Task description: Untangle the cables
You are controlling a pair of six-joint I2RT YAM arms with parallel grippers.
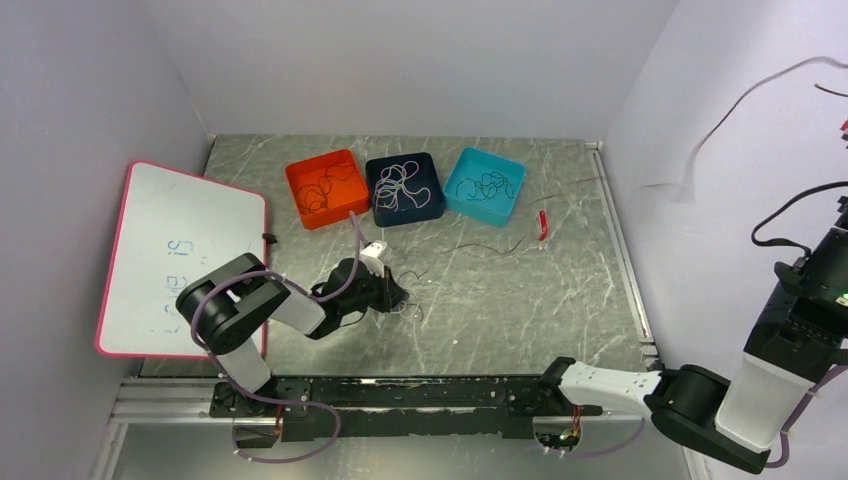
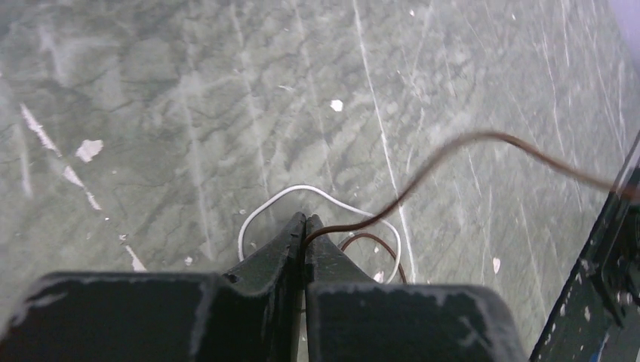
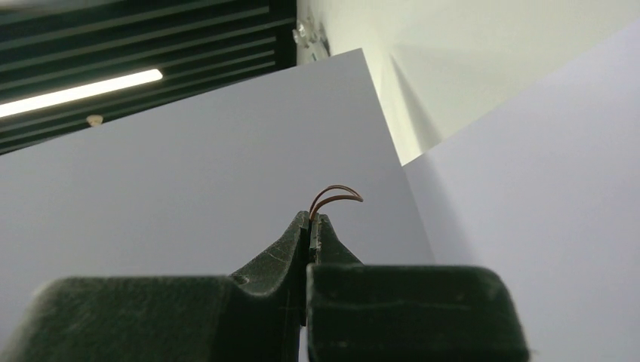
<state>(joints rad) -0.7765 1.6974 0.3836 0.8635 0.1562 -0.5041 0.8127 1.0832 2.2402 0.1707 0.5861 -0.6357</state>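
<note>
Left tool (image 2: 306, 226): jaws pinched together on a brown cable (image 2: 453, 143), which leaves the tips and arcs up and off to the right, clear of the surface (image 2: 189, 113). Just past the tips a white cable (image 2: 279, 197) lies in a loop on the surface. A smaller brown loop (image 2: 377, 240) sits beside the right finger. In the top view this tool is low over the middle of the surface, at a small loose tangle (image 1: 412, 302) of thin wires.

Right tool (image 3: 312, 222): jaws closed on a short brown wire end (image 3: 336, 193) that curls out of the tips. Its camera looks up at walls and ceiling. In the top view it is raised high at the right edge, its fingers out of the picture, well apart from the tangle.

Far side, three bins in a row:
- orange bin (image 1: 296, 172), dark cables inside
- dark blue bin (image 1: 372, 168), white cables inside
- teal bin (image 1: 462, 160), black cables inside

One thin dark cable (image 1: 490, 247) lies between the bins and the tangle, with a small red piece (image 1: 543, 224) near it. A pink-framed whiteboard (image 1: 180, 250) is at the left.
</note>
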